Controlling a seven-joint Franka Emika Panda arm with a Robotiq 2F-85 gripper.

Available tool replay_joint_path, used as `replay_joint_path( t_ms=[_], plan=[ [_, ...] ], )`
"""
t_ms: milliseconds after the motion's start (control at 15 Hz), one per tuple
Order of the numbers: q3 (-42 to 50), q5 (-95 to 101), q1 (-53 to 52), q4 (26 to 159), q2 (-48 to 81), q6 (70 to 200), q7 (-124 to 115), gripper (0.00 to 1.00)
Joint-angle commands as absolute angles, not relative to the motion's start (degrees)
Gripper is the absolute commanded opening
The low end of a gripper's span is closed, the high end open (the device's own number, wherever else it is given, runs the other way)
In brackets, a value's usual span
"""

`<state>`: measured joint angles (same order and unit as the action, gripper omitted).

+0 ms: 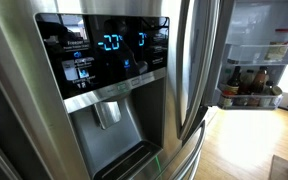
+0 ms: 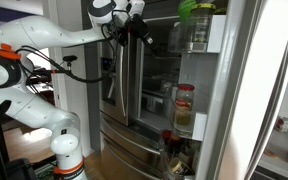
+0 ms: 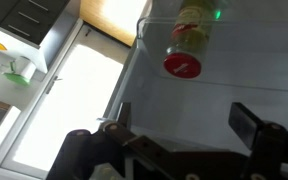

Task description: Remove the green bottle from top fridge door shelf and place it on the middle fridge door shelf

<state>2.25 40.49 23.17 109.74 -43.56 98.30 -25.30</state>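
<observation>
Our pincer (image 3: 179,125) stands wide open, its two fingers far apart with nothing between them. It hangs above the red-lidded jar (image 3: 184,52) and clear of it. We see that jar standing in the middle fridge door shelf (image 3: 254,62). In an exterior view the green bottle (image 2: 191,9) sits well above the jar, high on the door, and the pincer (image 2: 144,36) is near the bottle without touching it.
</observation>
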Motion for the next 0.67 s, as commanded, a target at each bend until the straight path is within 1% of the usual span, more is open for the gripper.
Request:
replay_joint_path(
  t_ms=[0,600],
  plan=[
    [3.1,43.7,24.5,104.7,-40.9,97.1,-30.9,1.00],
    [7.6,45.6,23.7,95.9,-38.3,102.8,-34.6,1.00]
  ],
)
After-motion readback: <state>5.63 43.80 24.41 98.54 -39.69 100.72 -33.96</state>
